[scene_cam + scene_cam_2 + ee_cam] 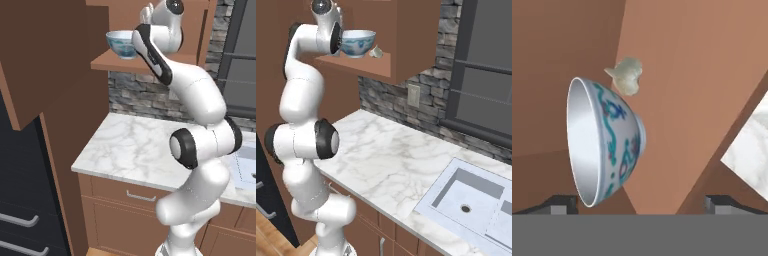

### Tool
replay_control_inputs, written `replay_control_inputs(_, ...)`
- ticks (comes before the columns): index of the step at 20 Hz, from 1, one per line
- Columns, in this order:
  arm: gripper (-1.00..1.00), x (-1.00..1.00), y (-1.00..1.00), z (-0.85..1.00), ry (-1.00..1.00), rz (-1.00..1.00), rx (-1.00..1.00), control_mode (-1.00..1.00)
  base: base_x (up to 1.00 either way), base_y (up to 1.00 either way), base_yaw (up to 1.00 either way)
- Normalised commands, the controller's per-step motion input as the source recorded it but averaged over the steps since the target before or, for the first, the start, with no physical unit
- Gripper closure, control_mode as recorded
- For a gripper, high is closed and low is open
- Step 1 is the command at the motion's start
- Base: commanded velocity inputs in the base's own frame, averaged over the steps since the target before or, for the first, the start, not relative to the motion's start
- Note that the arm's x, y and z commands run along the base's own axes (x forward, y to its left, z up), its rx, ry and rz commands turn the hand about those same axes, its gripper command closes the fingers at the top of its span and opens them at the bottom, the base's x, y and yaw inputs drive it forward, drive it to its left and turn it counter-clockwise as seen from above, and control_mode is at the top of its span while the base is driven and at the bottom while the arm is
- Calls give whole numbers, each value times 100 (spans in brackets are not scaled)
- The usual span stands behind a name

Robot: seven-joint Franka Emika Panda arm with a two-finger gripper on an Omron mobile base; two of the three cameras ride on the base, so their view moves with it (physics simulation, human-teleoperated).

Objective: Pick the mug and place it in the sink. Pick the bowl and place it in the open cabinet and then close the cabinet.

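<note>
One bowl (358,42) sits upright, mouth up, on the cabinet (406,35) shelf (beside a small pale lump (375,51)); the hand (642,202) stands wide, holding nothing.

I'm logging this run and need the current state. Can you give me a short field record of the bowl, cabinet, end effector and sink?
bowl: upright on the cabinet shelf
cabinet: door open
small pale lump: on the shelf beside the bowl
end effector: open, at the bowl, not gripping it
sink: mug not visible in the basin shown
remaining: close the cabinet
</note>
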Motion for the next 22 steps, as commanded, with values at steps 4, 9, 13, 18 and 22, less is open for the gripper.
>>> replay_control_inputs(4,-100,-95,0,13,-24,0,0,-100,0,0,0)
replay_control_inputs(9,-100,-100,2,-4,-27,-2,0,-100,0,0,0)
replay_control_inputs(13,-100,-100,14,19,-65,0,-16,-100,0,0,0)
replay_control_inputs(18,-100,-93,10,5,-32,0,-5,-100,0,0,0)
replay_control_inputs(22,-100,-99,0,1,-15,-1,0,-100,0,0,0)
